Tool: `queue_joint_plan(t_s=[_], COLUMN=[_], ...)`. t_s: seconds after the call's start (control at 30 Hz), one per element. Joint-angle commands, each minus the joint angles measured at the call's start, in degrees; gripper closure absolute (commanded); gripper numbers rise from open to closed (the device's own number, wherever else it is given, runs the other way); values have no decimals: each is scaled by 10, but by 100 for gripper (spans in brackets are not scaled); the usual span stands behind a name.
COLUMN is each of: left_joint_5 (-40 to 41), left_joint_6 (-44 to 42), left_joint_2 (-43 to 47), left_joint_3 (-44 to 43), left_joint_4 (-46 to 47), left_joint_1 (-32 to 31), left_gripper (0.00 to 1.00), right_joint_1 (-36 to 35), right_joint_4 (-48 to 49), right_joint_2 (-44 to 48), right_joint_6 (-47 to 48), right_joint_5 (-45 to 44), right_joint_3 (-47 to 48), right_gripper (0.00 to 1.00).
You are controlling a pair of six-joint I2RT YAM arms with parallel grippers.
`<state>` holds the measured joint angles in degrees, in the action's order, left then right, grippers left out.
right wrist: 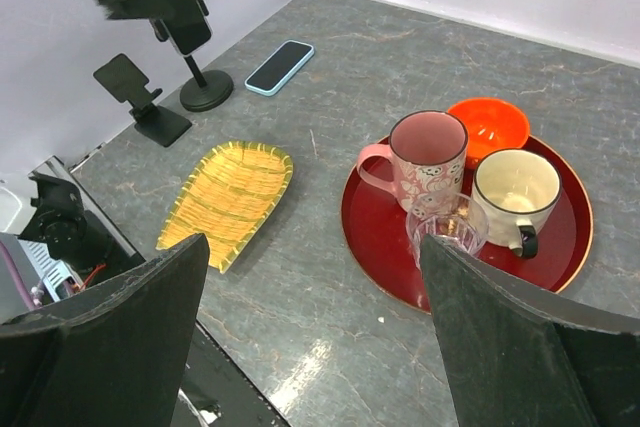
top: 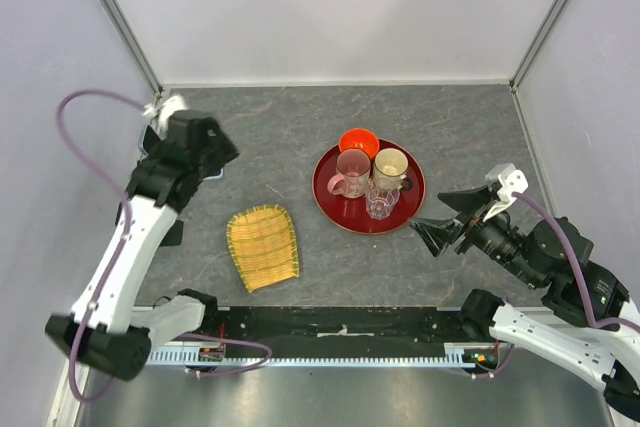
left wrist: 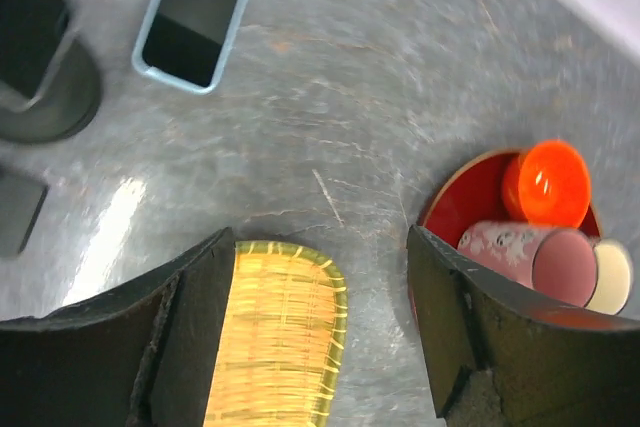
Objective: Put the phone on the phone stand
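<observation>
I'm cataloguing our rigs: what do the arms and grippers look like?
The left arm and right arm have white links with black joints, each trailing a purple cable. The left gripper and right gripper have black, wedge-shaped fingers.

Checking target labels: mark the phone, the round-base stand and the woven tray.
phone (right wrist: 279,67), right wrist view, screen centre.
round-base stand (right wrist: 215,97), right wrist view, base disc.
woven tray (right wrist: 228,202), right wrist view, middle of weave.
</observation>
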<state>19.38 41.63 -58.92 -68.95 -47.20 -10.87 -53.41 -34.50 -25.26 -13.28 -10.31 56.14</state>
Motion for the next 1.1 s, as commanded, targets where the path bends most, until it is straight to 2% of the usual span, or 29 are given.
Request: queue_joint_plan(t_s=[0.0,0.03,0.13,0.17,0.23,0.27,0.33,0.47,0.53,0.7,0.83,0.97,1.07], left_joint_5=[81,75,78,80,34,3,-69,-134,-164,-163,-145,-108,-109], left_joint_6=[-149,-175,-257,-273,-309,-326,-381,-446,-451,-470,-472,-462,-454], left_joint_2=[-111,-169,-255,-308,-366,-414,-450,-521,-566,-631,-672,-696,-712], left_joint_3=[-80,-93,-144,-166,-213,-228,-262,-319,-367,-409,-442,-457,-468], left_joint_4=[48,50,46,45,35,32,35,22,-13,-20,-37,-35,-41], left_joint_1=[-107,-113,-114,-109,-92,-62,-26,57,80,106,134,138,145], left_gripper=[23,22,16,10,7,6,4,1,1,0,0,0,0], right_joint_1=[-3,-3,-2,-3,-2,-2,-2,-2,-2,-2,-2,-3,-2], right_joint_4=[9,11,10,9,7,4,0,-7,-7,0,1,1,1], right_joint_2=[-7,-7,-15,-17,-24,-25,-30,-36,-38,-55,-61,-62,-64], right_joint_6=[-32,-39,-41,-41,-40,-37,-35,-30,-28,-22,-18,-15,-16], right_joint_5=[-21,-22,-23,-23,-27,-30,-35,-38,-41,-34,-28,-30,-25], right_joint_3=[18,17,24,27,39,42,51,58,54,51,56,55,54], right_gripper=[7,7,7,7,7,7,7,7,7,7,7,7,7])
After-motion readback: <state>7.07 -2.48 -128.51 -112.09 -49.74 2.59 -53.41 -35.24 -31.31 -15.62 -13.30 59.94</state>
